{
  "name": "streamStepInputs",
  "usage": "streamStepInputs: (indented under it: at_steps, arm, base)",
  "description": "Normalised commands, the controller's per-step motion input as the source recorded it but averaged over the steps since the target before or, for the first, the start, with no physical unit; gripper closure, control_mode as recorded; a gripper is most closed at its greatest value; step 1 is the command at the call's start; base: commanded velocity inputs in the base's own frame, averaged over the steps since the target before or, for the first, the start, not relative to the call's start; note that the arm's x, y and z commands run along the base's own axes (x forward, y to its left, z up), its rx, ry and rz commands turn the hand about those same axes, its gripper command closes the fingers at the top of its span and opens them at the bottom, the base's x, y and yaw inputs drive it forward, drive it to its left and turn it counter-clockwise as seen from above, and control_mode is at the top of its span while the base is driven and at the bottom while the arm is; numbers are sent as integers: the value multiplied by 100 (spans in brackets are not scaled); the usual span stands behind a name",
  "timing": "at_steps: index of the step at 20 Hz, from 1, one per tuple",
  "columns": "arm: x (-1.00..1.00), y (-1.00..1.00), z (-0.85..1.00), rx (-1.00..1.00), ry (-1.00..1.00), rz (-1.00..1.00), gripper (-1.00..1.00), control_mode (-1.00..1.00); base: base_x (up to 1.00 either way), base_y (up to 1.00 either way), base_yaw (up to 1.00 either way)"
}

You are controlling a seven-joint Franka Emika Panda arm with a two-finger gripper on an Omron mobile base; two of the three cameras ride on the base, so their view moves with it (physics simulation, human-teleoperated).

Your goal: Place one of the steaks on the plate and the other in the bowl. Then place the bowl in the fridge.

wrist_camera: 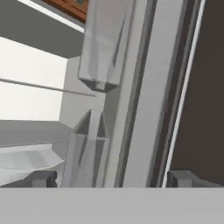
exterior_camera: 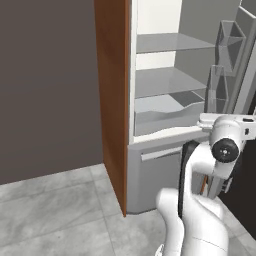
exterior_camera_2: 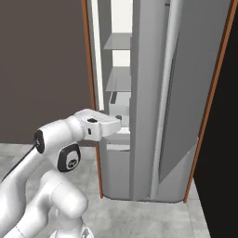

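fridge stands open, shelves bare | door bins fill the hand's sight | gripper at the door edge, jaws spread wide, holding nothing | likely step: swing door fully clear, keeping fingertips off the bins

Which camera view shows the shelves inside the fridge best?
The left base view: it looks straight into the open fridge, so the pale shelves lie in plain sight. The right base view shows the shelves as a narrow strip beside the door. The hand view shows shelf edges from close up.
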Motion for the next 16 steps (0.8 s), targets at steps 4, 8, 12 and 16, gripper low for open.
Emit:
streamStepInputs:
  at_steps: [4, 8, 12, 16]
  arm:
    - [49, 36, -1, -10, 11, 0, -100, -100]
    - [19, 37, 0, -23, 42, 0, -100, -100]
    - [53, 21, 0, -17, 41, 0, -100, -100]
    - [94, 1, -6, -1, 9, 0, -100, -100]
  base:
    - [0, 0, 0]
    - [0, 0, 0]
    - [0, 0, 0]
    - [0, 0, 0]
